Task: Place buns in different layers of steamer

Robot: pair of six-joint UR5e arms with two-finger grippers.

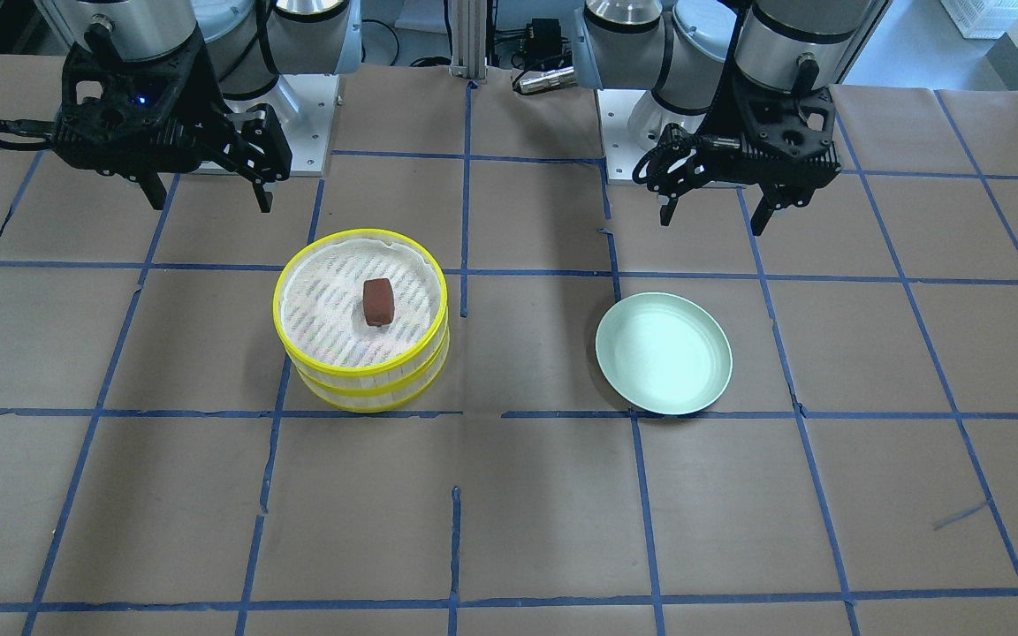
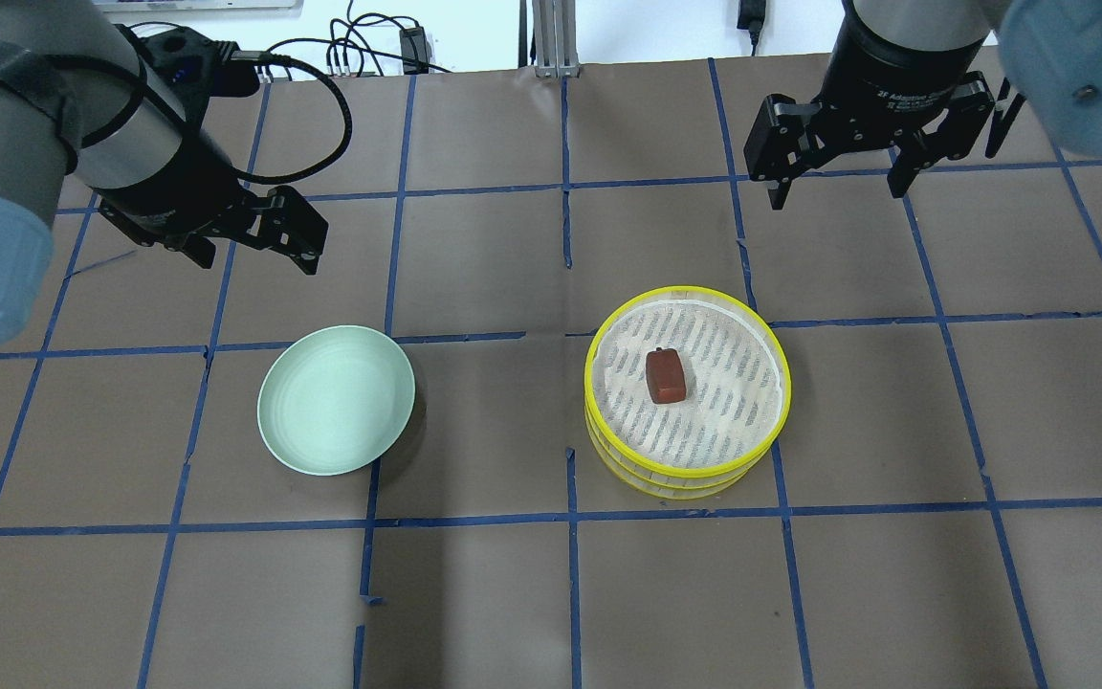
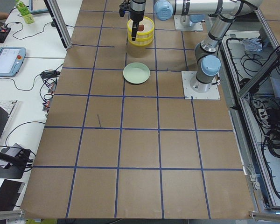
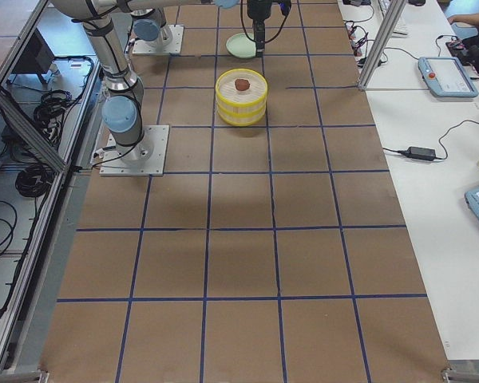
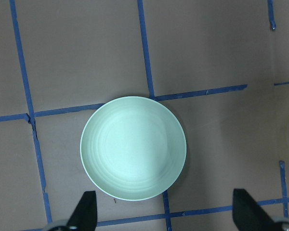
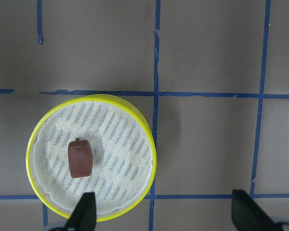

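The two steamer layers (image 2: 687, 394) stand stacked, yellow-rimmed, right of centre in the overhead view, and show in the front view (image 1: 360, 320) and the right wrist view (image 6: 91, 159). The dark reddish-brown bun (image 2: 665, 376) lies on the top tier's slatted floor (image 1: 377, 301) (image 6: 80, 159). The white bun is hidden or out of view. My right gripper (image 2: 838, 182) is open and empty, raised beyond the steamer. My left gripper (image 2: 254, 251) is open and empty, raised above and beyond the pale green plate.
A pale green plate (image 2: 336, 412) sits left of centre, bare inside, and shows in the left wrist view (image 5: 133, 148) and the front view (image 1: 663, 353). Brown paper with blue tape lines covers the table (image 2: 551, 593).
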